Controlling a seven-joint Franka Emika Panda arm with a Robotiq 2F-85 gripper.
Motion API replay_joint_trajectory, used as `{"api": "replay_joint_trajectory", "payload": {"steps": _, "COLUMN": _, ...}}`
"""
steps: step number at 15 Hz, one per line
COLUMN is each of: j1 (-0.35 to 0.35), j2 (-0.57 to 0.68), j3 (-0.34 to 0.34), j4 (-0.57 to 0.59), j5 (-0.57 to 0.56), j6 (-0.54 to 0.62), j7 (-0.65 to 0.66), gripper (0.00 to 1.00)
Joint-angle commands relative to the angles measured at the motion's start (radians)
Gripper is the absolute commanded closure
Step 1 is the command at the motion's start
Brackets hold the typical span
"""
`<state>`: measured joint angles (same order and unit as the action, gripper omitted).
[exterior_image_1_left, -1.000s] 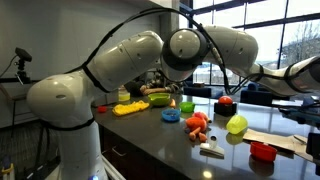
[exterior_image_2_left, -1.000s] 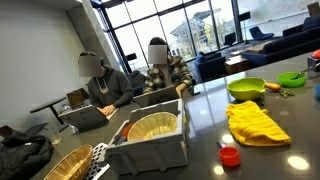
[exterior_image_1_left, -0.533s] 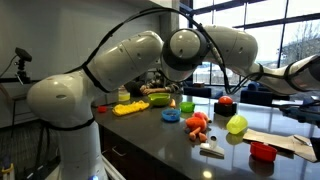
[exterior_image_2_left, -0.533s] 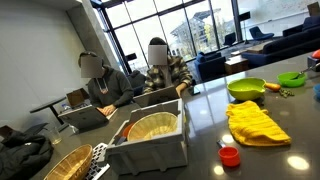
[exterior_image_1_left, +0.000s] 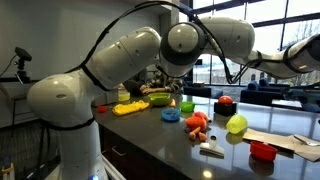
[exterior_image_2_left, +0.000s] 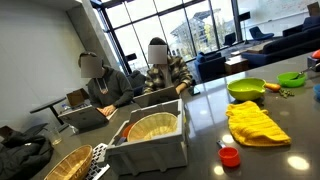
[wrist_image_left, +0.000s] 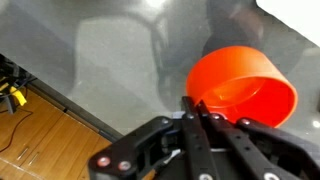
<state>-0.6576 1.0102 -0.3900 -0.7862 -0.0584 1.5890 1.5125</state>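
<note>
In the wrist view my gripper (wrist_image_left: 197, 103) is shut on the near rim of an orange-red bowl (wrist_image_left: 245, 88), one finger inside the rim and one outside. The bowl sits over the glossy grey tabletop (wrist_image_left: 110, 60); whether it touches the surface I cannot tell. In an exterior view the white arm (exterior_image_1_left: 130, 60) arches over the dark counter and its forearm (exterior_image_1_left: 295, 52) runs out past the right edge, so the gripper and the bowl are out of view there.
On the dark counter (exterior_image_1_left: 150, 135) lie a yellow cloth (exterior_image_1_left: 130, 108), a blue bowl (exterior_image_1_left: 171, 115), an orange toy (exterior_image_1_left: 197, 124), a green cup (exterior_image_1_left: 236, 125) and a red cup (exterior_image_1_left: 262, 151). A grey box with a wicker basket (exterior_image_2_left: 150, 135) stands beside a green bowl (exterior_image_2_left: 246, 88). Two people sit behind.
The forearm at the right edge of the exterior view has risen. Nothing on the counter has shifted.
</note>
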Motion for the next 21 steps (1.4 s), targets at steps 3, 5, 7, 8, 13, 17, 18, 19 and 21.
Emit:
{"api": "replay_joint_trajectory", "payload": {"steps": 3, "j1": 0.041, "j2": -0.143, "j3": 0.045, "j4": -0.026, "j5": 0.007, "j6": -0.007, "j7": -0.172, "gripper": 0.99}}
{"api": "replay_joint_trajectory", "payload": {"steps": 5, "j1": 0.068, "j2": -0.191, "j3": 0.056, "j4": -0.035, "j5": -0.003, "j6": -0.014, "j7": -0.235, "gripper": 0.99}}
{"api": "replay_joint_trajectory", "payload": {"steps": 7, "j1": 0.099, "j2": -0.240, "j3": 0.064, "j4": -0.047, "j5": -0.009, "j6": -0.016, "j7": -0.283, "gripper": 0.99}}
{"api": "replay_joint_trajectory", "payload": {"steps": 8, "j1": 0.116, "j2": -0.263, "j3": 0.067, "j4": -0.053, "j5": -0.009, "j6": -0.024, "j7": -0.304, "gripper": 0.99}}
{"api": "replay_joint_trajectory", "payload": {"steps": 13, "j1": 0.246, "j2": -0.378, "j3": 0.090, "j4": -0.088, "j5": -0.008, "j6": -0.142, "j7": -0.277, "gripper": 0.99}}
{"api": "replay_joint_trajectory", "payload": {"steps": 17, "j1": 0.375, "j2": -0.452, "j3": 0.121, "j4": -0.117, "j5": -0.010, "j6": -0.260, "j7": -0.224, "gripper": 0.99}}
{"api": "replay_joint_trajectory", "payload": {"steps": 18, "j1": 0.413, "j2": -0.469, "j3": 0.127, "j4": -0.126, "j5": -0.018, "j6": -0.288, "j7": -0.204, "gripper": 0.99}}
{"api": "replay_joint_trajectory", "payload": {"steps": 19, "j1": 0.451, "j2": -0.489, "j3": 0.131, "j4": -0.140, "j5": -0.026, "j6": -0.318, "j7": -0.184, "gripper": 0.99}}
{"api": "replay_joint_trajectory", "payload": {"steps": 21, "j1": 0.529, "j2": -0.526, "j3": 0.141, "j4": -0.178, "j5": -0.035, "j6": -0.366, "j7": -0.130, "gripper": 0.99}}
